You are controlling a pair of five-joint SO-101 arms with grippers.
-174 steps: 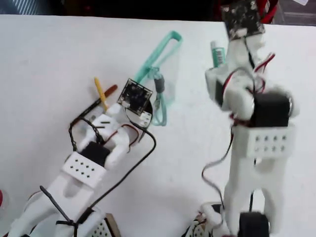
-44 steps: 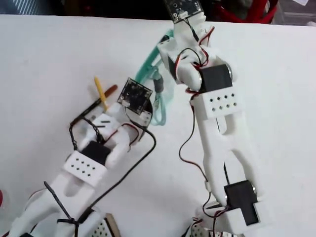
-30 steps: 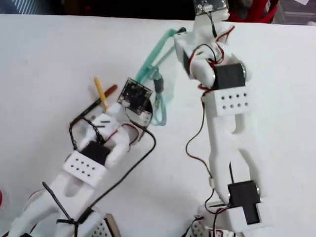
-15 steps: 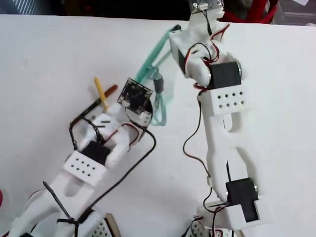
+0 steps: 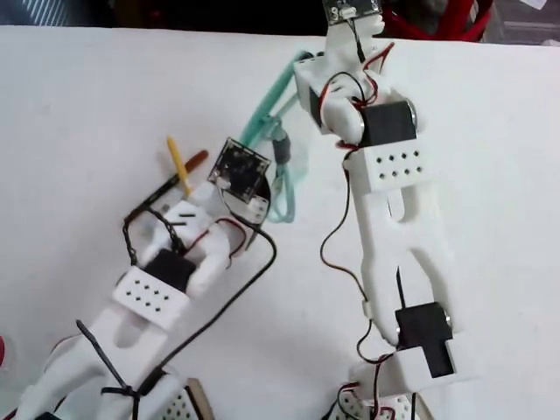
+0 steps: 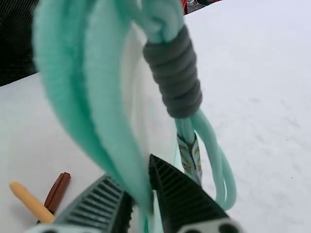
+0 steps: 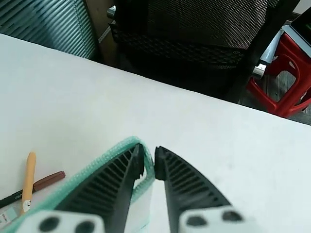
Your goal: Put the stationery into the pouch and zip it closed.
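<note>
Left gripper [image 6: 138, 174]: jaws clamped on the mint edge of the pouch [image 6: 97, 97], at its near end.
Right gripper [image 7: 149, 153]: jaws almost together; we think they pinch the pouch's far corner [image 7: 104, 155].
Left arm [image 5: 149, 293]: we see it angled in from the near left, wrist low.
Right arm [image 5: 398, 227]: stretched from near right to the table's [image 5: 79, 96] far middle.
Pouch [image 5: 262, 109]: between both grippers, its grey sleeve [image 6: 175, 77] and cord loop [image 6: 214, 160] hanging.
Pens: yellow pen [image 5: 178, 162] and black pen [image 5: 157, 194] with a brown end lie left of the pouch, outside it.
Writing: the black pen's print is too small for us to read.
</note>
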